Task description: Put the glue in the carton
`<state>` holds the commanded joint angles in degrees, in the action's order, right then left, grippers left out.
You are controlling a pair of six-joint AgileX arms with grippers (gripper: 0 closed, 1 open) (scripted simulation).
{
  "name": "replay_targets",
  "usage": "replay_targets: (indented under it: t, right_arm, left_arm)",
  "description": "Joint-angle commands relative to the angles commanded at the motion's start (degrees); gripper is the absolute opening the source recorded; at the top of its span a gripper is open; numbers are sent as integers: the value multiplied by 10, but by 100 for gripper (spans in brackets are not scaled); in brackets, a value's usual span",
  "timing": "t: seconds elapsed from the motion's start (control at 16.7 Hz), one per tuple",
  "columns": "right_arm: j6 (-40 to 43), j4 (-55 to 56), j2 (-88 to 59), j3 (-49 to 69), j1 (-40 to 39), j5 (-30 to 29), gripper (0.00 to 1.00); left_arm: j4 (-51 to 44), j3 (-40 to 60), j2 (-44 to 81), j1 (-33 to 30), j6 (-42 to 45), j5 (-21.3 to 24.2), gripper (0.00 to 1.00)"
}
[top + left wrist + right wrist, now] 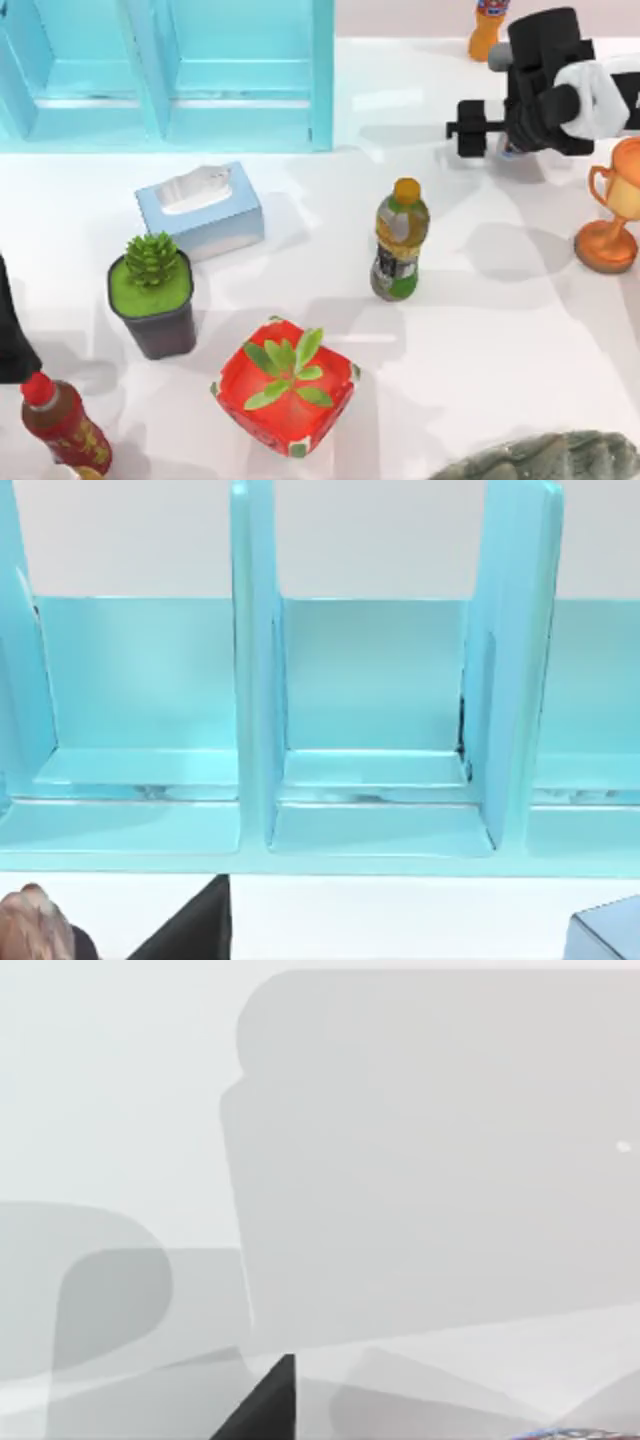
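While the right gripper (466, 130) hangs well to the right of the carton (170, 70), level with its front edge, I cannot tell whether its claw is clenched or released. A sliver of blue and red under that arm, farther right from the carton, seems to be the glue (507, 150); the right wrist view catches a similar strip at its edge (575, 1433). It lies outside the carton, well apart from it. An orange bottle (487, 25) stands beyond the gripper. My left arm (12, 340) sits parked below and left of the carton, facing its blue compartments (375, 770).
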<state>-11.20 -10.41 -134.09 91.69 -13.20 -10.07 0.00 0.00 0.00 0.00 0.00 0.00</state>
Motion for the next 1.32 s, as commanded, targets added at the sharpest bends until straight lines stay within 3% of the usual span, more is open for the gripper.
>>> replay_targets:
  t: [0.48,1.32]
  right_arm:
    - [0,0,0,0,0,0,2]
    - [-1,-36,7,16,-2,0,0]
  left_arm:
    - [0,0,0,0,0,0,100]
    - [0,0,0,0,0,0,100]
